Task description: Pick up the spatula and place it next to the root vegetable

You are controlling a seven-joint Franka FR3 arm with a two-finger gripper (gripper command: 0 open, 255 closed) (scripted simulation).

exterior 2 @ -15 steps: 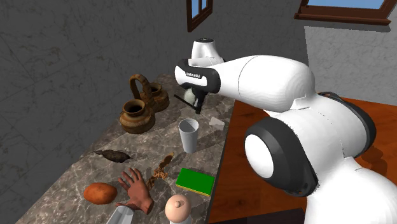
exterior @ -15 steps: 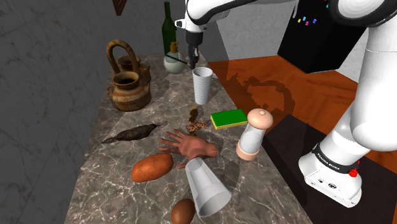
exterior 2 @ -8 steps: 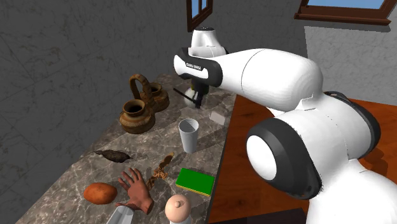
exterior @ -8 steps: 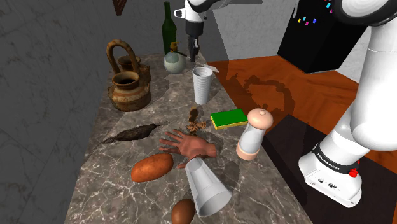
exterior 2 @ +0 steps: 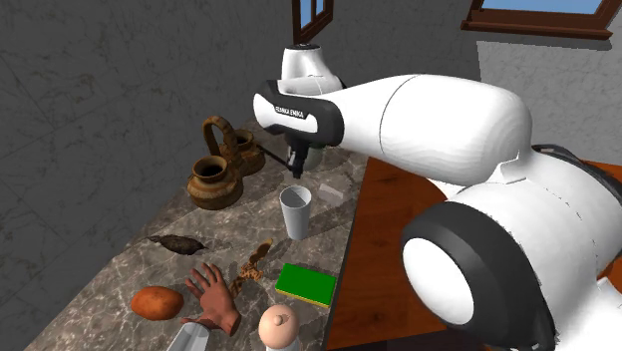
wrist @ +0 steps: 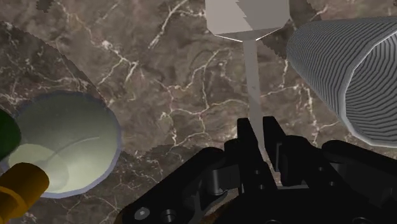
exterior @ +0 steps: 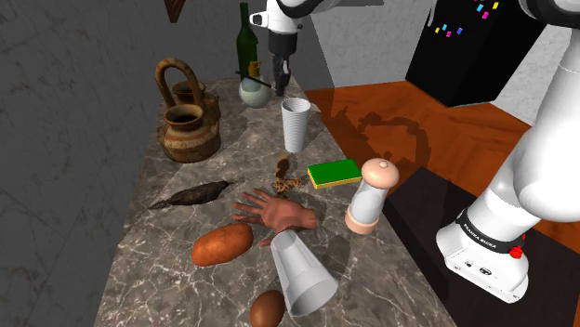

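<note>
- Item, the gripper [wrist: 257,132] [exterior: 281,89] [exterior 2: 296,172]: all black and pointing down over the far end of the counter. I read its two fingers as drawn almost together, pinching a thin pale handle between them.
- Item, the spatula [wrist: 248,22]: pale grey. Its handle is clamped in the gripper, and its flat blade reaches out ahead of the fingers over the marble. I cannot tell whether the blade touches the surface.
- Item, the ribbed cup [exterior: 296,124] [exterior 2: 295,211] [wrist: 347,70]: white and upright, just beside the spatula blade.
- Item, the round flask [exterior: 253,91] [wrist: 63,143]: pale, on the other side of the gripper from the cup. The green bottle [exterior: 245,37] stands close behind it.
- Item, the root vegetable [exterior: 221,243] [exterior 2: 156,302]: orange-brown, lying at the near end of the counter, well apart from the spatula.
- Item, the model hand [exterior: 279,214] [exterior 2: 211,296]: brown, lying flat just beside the root vegetable.
- Item, the tipped cup [exterior: 302,272]: white, on its side near the model hand.
- Item, the sponge [exterior: 334,173] [exterior 2: 307,284]: green over yellow, by the counter's edge, near the peach-coloured grinder [exterior: 369,195] [exterior 2: 279,327].
- Item, the brown jug [exterior: 186,121] [exterior 2: 221,165]: it has a loop handle and stands against the grey wall.
- Item, the counter [exterior: 167,251]: brown veined marble that carries all of the above.
</note>
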